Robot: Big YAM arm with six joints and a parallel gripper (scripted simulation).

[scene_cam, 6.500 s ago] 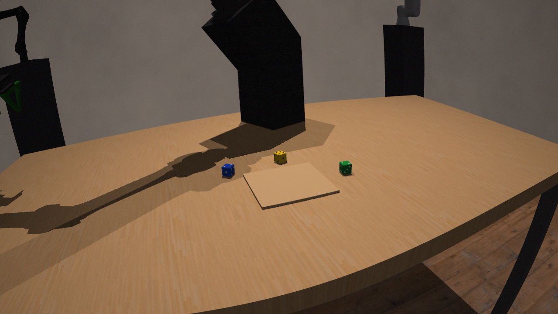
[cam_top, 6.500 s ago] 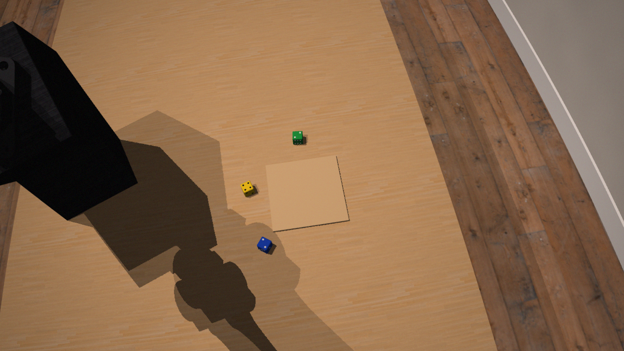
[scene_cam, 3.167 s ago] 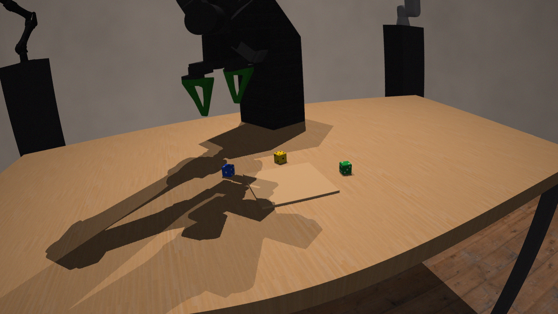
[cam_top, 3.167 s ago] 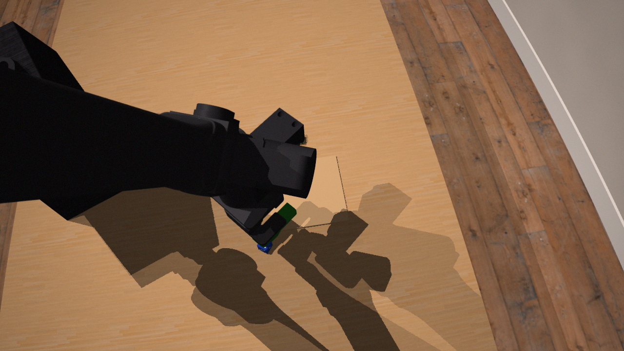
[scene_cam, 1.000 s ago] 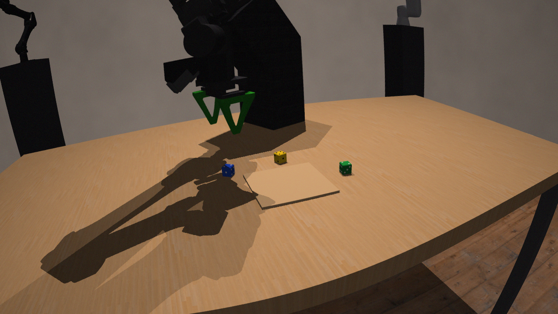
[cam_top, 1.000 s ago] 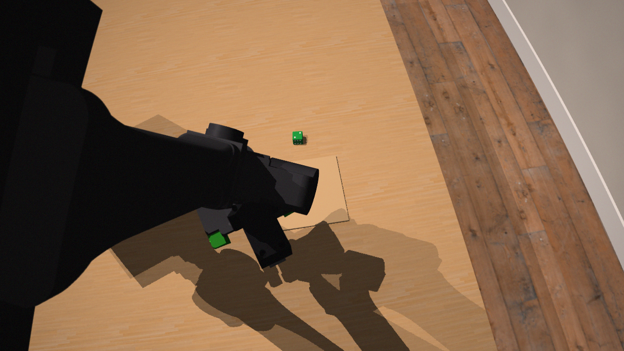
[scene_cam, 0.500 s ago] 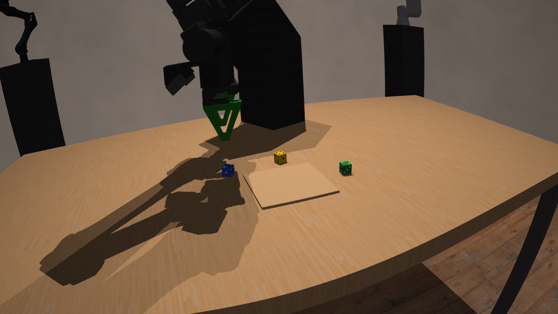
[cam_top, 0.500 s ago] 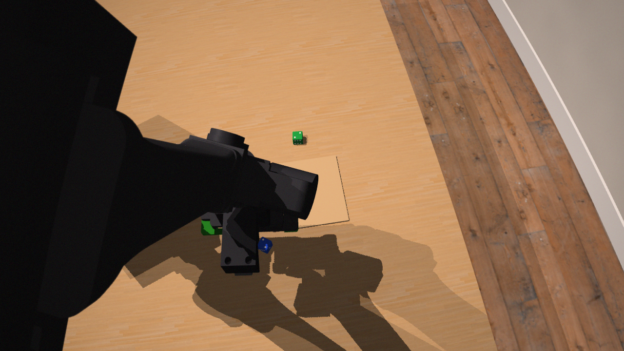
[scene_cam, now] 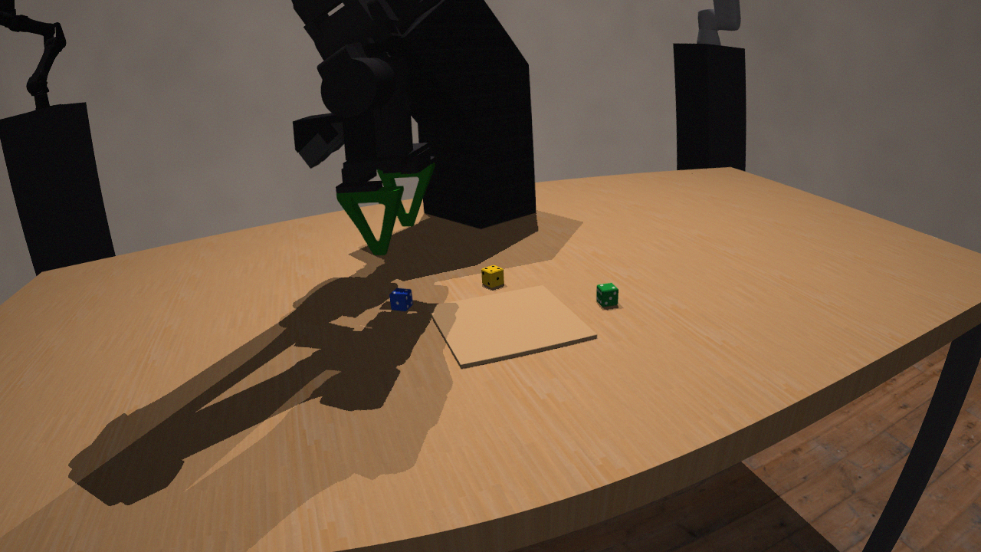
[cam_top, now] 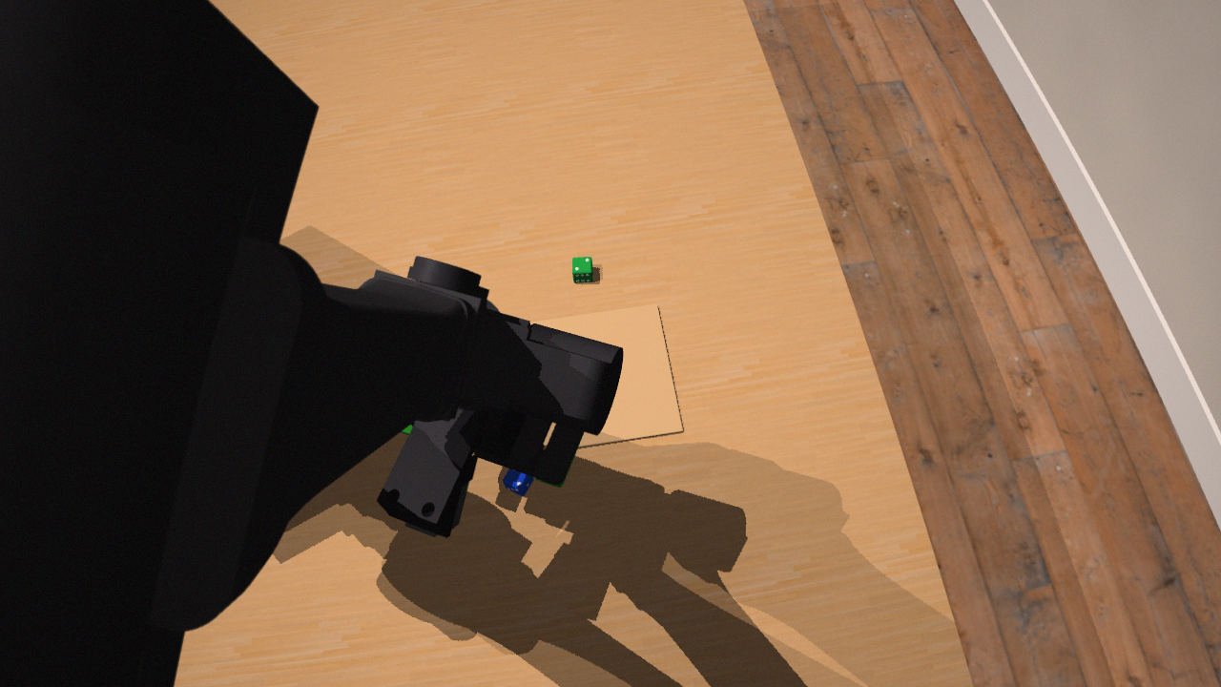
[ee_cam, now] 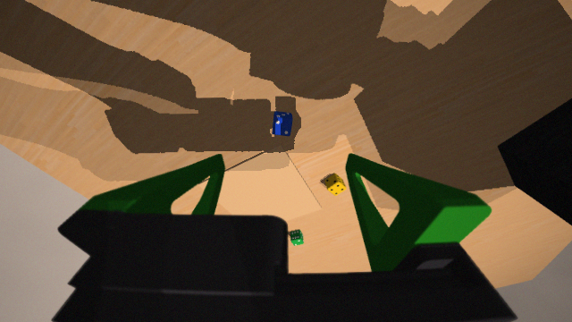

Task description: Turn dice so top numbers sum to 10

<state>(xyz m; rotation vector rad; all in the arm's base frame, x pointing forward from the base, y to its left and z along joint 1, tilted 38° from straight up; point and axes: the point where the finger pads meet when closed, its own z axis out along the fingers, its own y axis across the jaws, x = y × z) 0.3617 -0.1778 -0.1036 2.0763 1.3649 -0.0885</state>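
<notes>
On the table, off the pale square mat (cam_top: 652, 376) (scene_cam: 514, 326) (ee_cam: 259, 192), which is laid flat, three dice are seen. A blue die (cam_top: 517, 481) (scene_cam: 401, 299) (ee_cam: 282, 123) is partly shadowed near one corner; a yellow die (scene_cam: 492, 276) (ee_cam: 335, 184), five pips up, is placed near one edge. A green die (cam_top: 582, 269) (scene_cam: 607, 295) (ee_cam: 297, 237) is set apart, two pips up.

The wooden table (cam_top: 725, 256) (scene_cam: 686, 425) (ee_cam: 331, 255) carries the mat (cam_top: 651, 376) (scene_cam: 514, 326) (ee_cam: 261, 190), lying flat. Around the mat, all off it, lie the blue die (cam_top: 517, 481) (scene_cam: 401, 299) (ee_cam: 282, 123), near one corner, the yellow die (scene_cam: 492, 277) (ee_cam: 335, 184), just beside one edge, and the green die (cam_top: 582, 269) (scene_cam: 607, 295) (ee_cam: 297, 237), near another side.
</notes>
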